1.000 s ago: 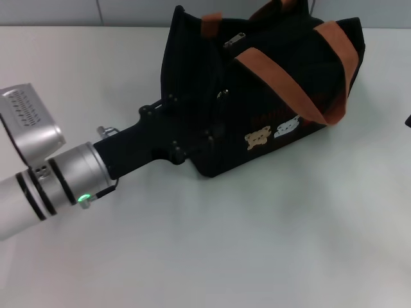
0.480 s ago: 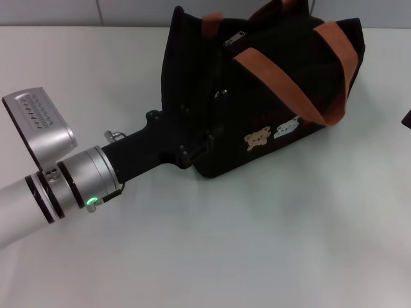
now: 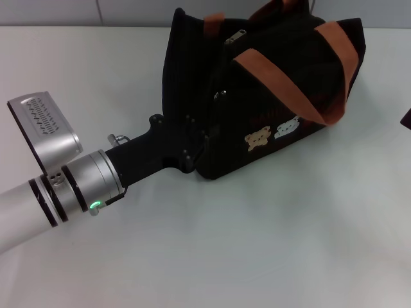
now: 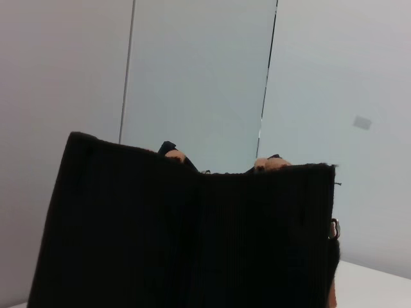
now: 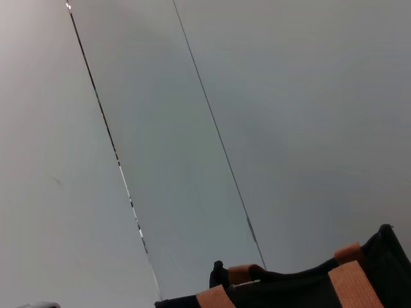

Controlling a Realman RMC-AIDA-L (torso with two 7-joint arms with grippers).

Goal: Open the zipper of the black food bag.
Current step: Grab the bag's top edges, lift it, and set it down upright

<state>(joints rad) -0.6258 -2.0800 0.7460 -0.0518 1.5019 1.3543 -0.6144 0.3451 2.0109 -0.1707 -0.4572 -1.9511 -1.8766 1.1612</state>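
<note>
The black food bag (image 3: 192, 70) stands at the back of the white table, its two orange-brown straps (image 3: 292, 90) draped over the top. The zipper runs along the top seam, and its small silver pull tab (image 3: 234, 36) lies near the bag's left end. My left gripper (image 3: 191, 142) is black and pressed low against that end of the bag. The lower half of the left wrist view is filled by this end panel of the bag (image 4: 192, 244). Only a dark sliver of my right gripper (image 3: 407, 119) shows at the right edge. The right wrist view catches the bag's top (image 5: 302, 292) from afar.
The white table (image 3: 257, 244) spreads out in front of the bag and to both sides. A grey panelled wall (image 4: 192, 70) rises behind it. Small bear patches (image 3: 258, 138) mark the bag's front face.
My left arm has slid to the right and toward the near edge, and its gripper now sits lower on the bag's end. The bag has barely moved.
</note>
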